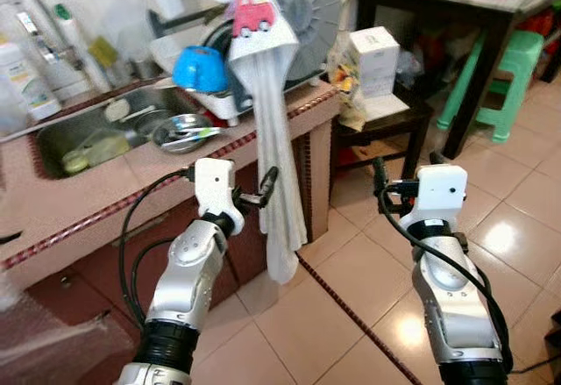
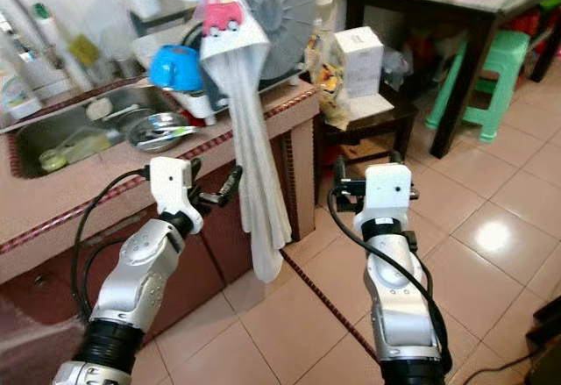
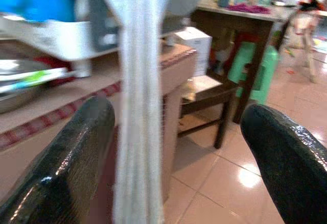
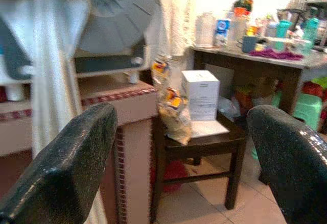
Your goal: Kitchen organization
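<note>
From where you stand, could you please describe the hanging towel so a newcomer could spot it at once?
Find the tiled counter with the sink. At its right end a long white towel hangs down past the counter edge toward the floor. It alone carries a pink truck picture near its top.

The sink (image 1: pixel 83 144) is set in the tabletop (image 1: pixel 166 170). Right of the sink stands a dish rack (image 1: pixel 210 96). A towel (image 1: pixel 272 166) hangs right of the sink, past the tabletop's edge. Farther right, a box (image 1: pixel 375 59) sits on a chair (image 1: pixel 390 122).
</note>
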Controlling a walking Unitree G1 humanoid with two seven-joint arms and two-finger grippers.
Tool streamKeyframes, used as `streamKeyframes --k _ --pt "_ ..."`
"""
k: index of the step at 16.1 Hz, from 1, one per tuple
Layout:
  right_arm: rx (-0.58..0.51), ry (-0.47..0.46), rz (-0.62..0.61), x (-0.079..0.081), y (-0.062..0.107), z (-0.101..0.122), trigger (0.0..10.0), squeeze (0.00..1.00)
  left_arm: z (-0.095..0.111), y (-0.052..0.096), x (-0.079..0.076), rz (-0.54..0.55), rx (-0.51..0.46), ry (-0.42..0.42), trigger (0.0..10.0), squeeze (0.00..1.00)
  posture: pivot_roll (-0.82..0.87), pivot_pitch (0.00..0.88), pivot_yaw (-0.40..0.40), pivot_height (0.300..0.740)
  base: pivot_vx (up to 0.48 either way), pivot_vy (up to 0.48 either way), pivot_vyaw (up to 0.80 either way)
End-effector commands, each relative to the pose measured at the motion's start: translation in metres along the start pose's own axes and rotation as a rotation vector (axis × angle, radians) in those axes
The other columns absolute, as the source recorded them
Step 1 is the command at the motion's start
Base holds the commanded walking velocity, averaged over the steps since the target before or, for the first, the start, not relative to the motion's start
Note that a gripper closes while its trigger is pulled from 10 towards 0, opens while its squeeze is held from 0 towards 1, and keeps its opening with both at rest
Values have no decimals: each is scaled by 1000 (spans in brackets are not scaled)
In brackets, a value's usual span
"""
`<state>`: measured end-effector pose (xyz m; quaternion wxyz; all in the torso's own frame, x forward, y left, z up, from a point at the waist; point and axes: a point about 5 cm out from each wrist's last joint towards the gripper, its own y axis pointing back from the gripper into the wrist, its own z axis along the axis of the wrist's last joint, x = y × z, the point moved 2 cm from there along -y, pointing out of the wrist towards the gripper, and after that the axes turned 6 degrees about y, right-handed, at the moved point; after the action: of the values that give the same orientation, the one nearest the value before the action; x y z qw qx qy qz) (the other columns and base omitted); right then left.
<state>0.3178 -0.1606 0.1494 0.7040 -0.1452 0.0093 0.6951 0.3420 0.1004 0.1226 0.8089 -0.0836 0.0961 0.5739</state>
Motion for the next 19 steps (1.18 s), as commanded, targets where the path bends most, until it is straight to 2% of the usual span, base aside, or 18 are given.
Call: streamKeyframes --k 1,3,7,11,13,15,17,18,19 --pt "-5 -10 14 6 -1 1 10000 0 -1 4 11 48 7 -22 10000 0 23 0 105 740 0 0 0" --pt "1 -7 9 4 -1 0 10000 0 -3 4 12 62 13 -32 10000 0 23 0 106 740 0 0 0" --pt "22 3 0 1 -3 -6 10000 0 -19 8 26 137 67 -47 10000 0 22 0 106 740 0 0 0" --pt "46 20 14 1 -5 -12 10000 0 -31 12 30 166 97 -27 10000 0 18 0 79 740 0 0 0" --pt "76 28 58 5 -5 -21 10000 0 -43 16 35 198 122 -28 10000 0 15 0 61 740 0 0 0" --pt "116 46 105 13 -3 -35 10000 0 -66 26 47 244 196 -47 10000 0 12 0 35 740 0 0 0" --pt "130 51 118 14 -2 -40 10000 0 -74 29 50 256 225 -43 10000 0 11 0 31 740 0 0 0" --pt "160 53 126 15 1 -50 10000 0 -81 32 51 256 258 -43 10000 0 13 0 37 740 0 0 0" --pt "238 63 125 13 9 -74 10000 0 -93 36 50 235 311 -67 10000 0 22 0 42 740 0 0 0"
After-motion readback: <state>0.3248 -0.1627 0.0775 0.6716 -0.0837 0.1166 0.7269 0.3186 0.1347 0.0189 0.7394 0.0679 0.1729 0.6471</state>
